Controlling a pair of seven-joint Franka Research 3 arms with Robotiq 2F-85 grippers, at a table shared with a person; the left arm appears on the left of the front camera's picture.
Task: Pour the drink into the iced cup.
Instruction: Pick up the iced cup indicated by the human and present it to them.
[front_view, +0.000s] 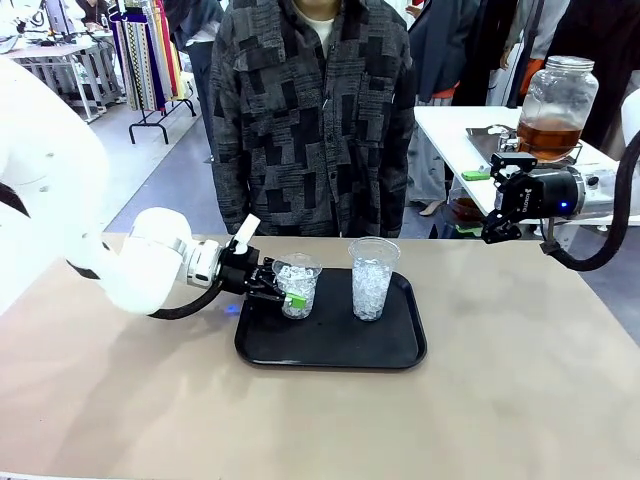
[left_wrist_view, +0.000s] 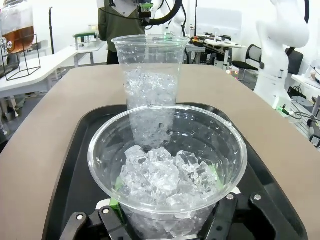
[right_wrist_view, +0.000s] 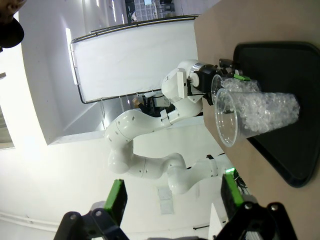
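The left pincer (front_view: 288, 293) is seen clenched on an iced cup (front_view: 298, 283). In the left wrist view its green pads (left_wrist_view: 114, 202) are shown pressed against the cup's wall on either side, level with the ice. The cup is stood upright at the left end of a black tray (front_view: 330, 352) on the worktop (front_view: 500, 380). A taller second iced cup (front_view: 373, 278) is placed beside it on the same tray, apart from it. The right pincer (front_view: 520, 236) is held released above the worktop's right side, and in its own wrist view nothing is found between its spread fingers (right_wrist_view: 116, 201). The drink (front_view: 547, 136), amber-brown, is kept in a lidded glass jar (front_view: 558, 85) on a white side table (front_view: 450, 125) behind that arm, and a wire stand (left_wrist_view: 22, 65) under the jar is made out in the left wrist view
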